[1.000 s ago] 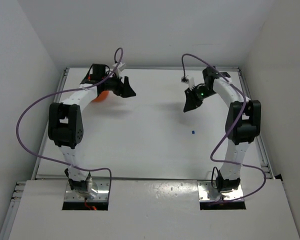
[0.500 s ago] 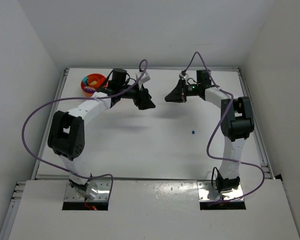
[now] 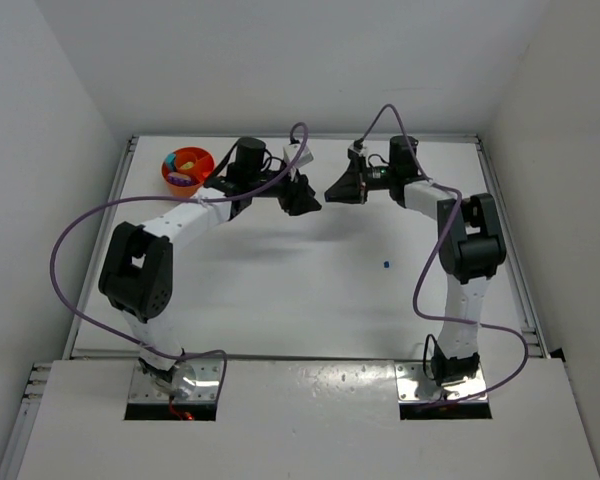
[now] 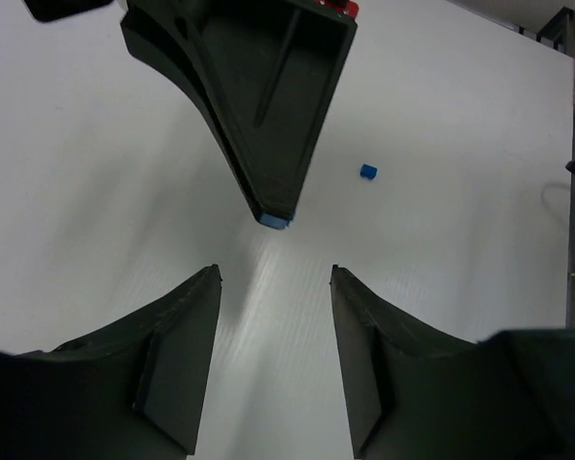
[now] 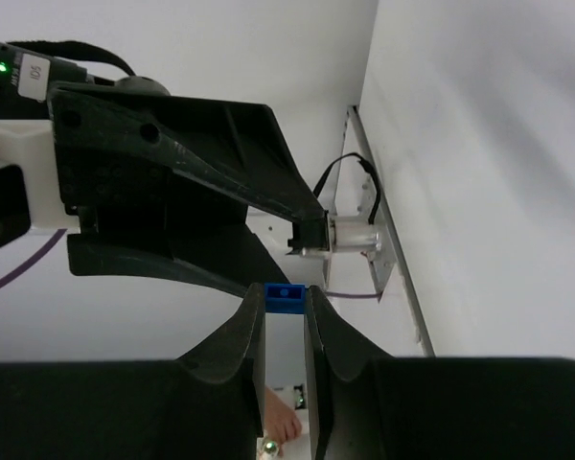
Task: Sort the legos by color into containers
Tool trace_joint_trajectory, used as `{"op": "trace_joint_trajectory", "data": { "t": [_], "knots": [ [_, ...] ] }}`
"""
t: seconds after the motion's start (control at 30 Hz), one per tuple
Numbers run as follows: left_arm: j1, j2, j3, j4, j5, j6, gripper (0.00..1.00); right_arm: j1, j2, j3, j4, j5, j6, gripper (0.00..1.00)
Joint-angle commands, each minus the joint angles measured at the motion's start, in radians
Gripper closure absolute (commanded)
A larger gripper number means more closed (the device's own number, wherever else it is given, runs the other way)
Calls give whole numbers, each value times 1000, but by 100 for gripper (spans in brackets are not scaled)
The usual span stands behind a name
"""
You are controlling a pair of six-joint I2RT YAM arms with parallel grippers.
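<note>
My right gripper (image 3: 332,191) is shut on a small blue lego (image 5: 285,298), held level above the back of the table. In the left wrist view that blue lego (image 4: 275,220) shows at the tip of the right fingers. My left gripper (image 3: 308,201) is open and empty, its fingertips (image 4: 209,280) facing the right gripper a short gap away. A tiny blue lego (image 3: 387,265) lies alone on the white table right of centre, and it also shows in the left wrist view (image 4: 368,172). The orange bowl (image 3: 168,178) stands at the back left with several coloured legos inside.
White walls close in the table on three sides. A metal rail (image 3: 516,270) runs along the right edge. Purple cables (image 3: 70,250) loop off both arms. The left gripper's body (image 5: 172,182) takes up the left and middle of the right wrist view.
The left gripper has swung right, away from the orange bowl. The right gripper has swung left with the blue lego. The two grippers now face each other closely at the back centre.
</note>
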Motion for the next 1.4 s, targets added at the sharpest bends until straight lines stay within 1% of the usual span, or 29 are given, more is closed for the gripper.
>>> {"op": "trace_joint_trajectory", "data": {
  "t": [0.0, 0.13, 0.17, 0.27, 0.4, 0.5, 0.6, 0.63, 0.67, 0.7, 0.83, 0.87, 0.9, 0.93, 0.97, 1.0, 1.03, 1.07, 1.17, 1.23, 1.3, 1.37],
  "knots": [
    [-18, -3, 7, 83, -10, -10, 46, 17, -62, -8, 67, -59, 26, 100],
    [-37, -3, 7, 114, -10, -31, 46, 26, -62, -17, 67, -79, 26, 100],
    [-37, -3, 7, 114, -10, -31, 43, 37, -62, -17, 67, -79, 26, 100],
    [-46, 6, 16, 114, -10, -31, 41, 46, -62, -17, 67, -88, 26, 100],
    [-46, 6, 16, 114, 2, -31, 41, 55, -62, 1, 67, -99, 26, 100],
    [-46, 6, 16, 114, 2, -22, 45, 64, -62, 10, 67, -110, 26, 100],
    [-46, 6, 16, 123, -7, -22, 58, 75, -62, 10, 67, -130, 26, 100],
    [-46, 6, 16, 132, -7, -22, 70, 75, -62, 10, 67, -139, 26, 100],
    [-46, 6, 16, 132, -7, -22, 76, 84, -62, 1, 67, -139, 26, 100],
    [-46, 6, 16, 132, -7, -22, 85, 84, -62, 1, 67, -150, 26, 100],
    [-46, 16, 25, 108, -7, -31, 91, 84, -53, 10, 67, -150, 26, 100],
    [-46, 16, 25, 99, -7, -19, 92, 84, -53, 23, 67, -150, 26, 94],
    [-46, 16, 25, 73, -7, 1, 92, 84, -53, 23, 67, -150, 26, 84],
    [-46, 16, 25, 60, -7, 10, 95, 63, -53, 32, 67, -150, 26, 62],
    [-32, 7, 25, 48, -7, 21, 96, 63, -53, 42, 78, -150, 26, 50],
    [-32, -4, 25, 33, -7, 21, 96, 46, -53, 43, 78, -150, 26, 42],
    [-14, -4, 25, 33, -7, 21, 98, 34, -53, 67, 90, -150, 26, 37],
    [-1, -16, 11, 17, -7, 21, 98, 5, -62, 67, 90, -141, 26, 28],
    [51, -36, 2, -35, -16, 32, 99, -77, -62, 107, 115, -140, 26, 23],
    [92, -46, 2, -59, -25, 32, 99, -121, -62, 119, 124, -131, 17, 23],
    [126, -55, 11, -72, -73, 32, 99, -179, -62, 109, 133, -131, -2, 21],
    [193, -46, 51, -82, -94, 4, 99, -228, -72, 80, 133, -121, -11, 20]
  ]
}}
